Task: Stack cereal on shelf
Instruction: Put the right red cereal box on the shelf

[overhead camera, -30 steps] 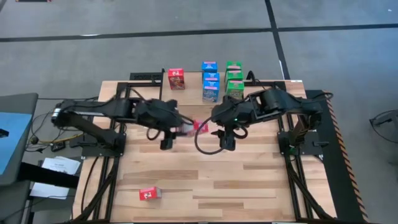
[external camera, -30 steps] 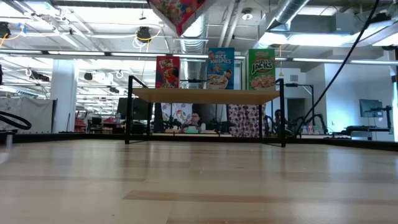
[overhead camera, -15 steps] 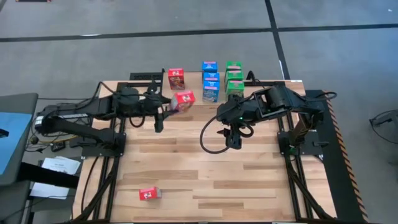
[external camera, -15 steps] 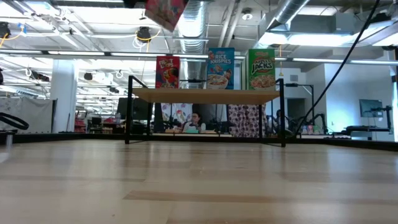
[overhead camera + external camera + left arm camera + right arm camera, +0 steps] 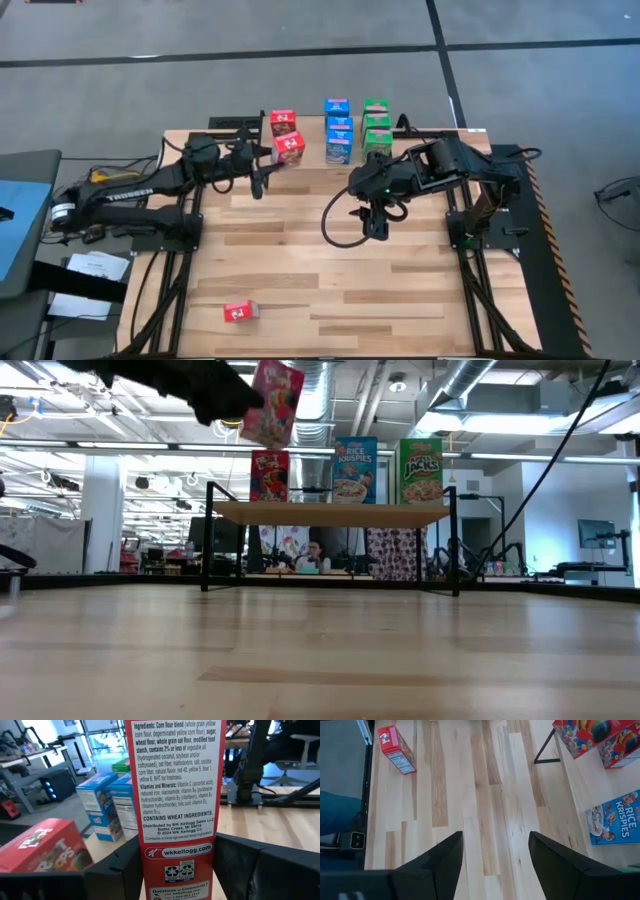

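The shelf (image 5: pixel 330 152) already carries one red box (image 5: pixel 283 121), three blue (image 5: pixel 338 130) and three green (image 5: pixel 376 124) — seven in place. The left gripper (image 5: pixel 268 168) grips a second red box (image 5: pixel 289 147), held in the air just beside the first with nothing in its way. The last red one (image 5: pixel 240 312) lies well apart near the table's front edge, while the right gripper (image 5: pixel 374 229) hangs open and empty over mid-table.
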Robot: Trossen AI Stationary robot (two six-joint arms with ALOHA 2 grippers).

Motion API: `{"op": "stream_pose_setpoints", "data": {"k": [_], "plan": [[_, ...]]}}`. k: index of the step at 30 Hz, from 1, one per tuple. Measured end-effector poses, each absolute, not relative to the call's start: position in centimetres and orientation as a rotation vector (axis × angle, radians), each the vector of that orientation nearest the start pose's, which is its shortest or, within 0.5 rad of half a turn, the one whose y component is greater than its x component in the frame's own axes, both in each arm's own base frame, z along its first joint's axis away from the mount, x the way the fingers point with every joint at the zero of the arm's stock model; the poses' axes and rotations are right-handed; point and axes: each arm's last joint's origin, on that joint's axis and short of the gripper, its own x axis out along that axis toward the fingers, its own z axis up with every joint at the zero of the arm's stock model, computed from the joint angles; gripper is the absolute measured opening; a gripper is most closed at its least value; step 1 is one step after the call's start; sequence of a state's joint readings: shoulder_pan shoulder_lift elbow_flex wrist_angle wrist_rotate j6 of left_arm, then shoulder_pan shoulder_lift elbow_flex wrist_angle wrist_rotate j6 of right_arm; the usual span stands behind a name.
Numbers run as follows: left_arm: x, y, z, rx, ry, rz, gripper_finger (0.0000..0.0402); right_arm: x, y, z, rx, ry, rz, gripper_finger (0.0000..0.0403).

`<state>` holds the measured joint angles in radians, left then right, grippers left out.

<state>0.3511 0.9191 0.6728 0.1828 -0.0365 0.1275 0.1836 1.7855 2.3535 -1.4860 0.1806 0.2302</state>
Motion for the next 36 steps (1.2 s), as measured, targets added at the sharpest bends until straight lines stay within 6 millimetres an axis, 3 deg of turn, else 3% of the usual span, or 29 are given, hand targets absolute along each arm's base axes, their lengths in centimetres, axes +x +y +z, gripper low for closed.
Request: {"op": "stream_pose_setpoints", "data": {"k": [7,18,28,36], "plan": [[19.0,10.0,29.2,0.062,0.114,0.396,0.0181,30.5,5.1,46.8,0.049,0.891,-0.101,0.025],[19.9,13.5,26.6,-0.031,0.195,0.382,0.0181,30.5,5.1,46.8,0.056,0.891,-0.103,0.025],[19.0,15.2,26.3,-0.084,0.196,0.451,0.0181,30.5,5.3,46.8,0.053,0.891,-0.098,0.025],[18.6,15.4,25.9,-0.131,0.232,0.461,0.0181,30.5,5.3,46.8,0.053,0.891,-0.098,0.025]]}}
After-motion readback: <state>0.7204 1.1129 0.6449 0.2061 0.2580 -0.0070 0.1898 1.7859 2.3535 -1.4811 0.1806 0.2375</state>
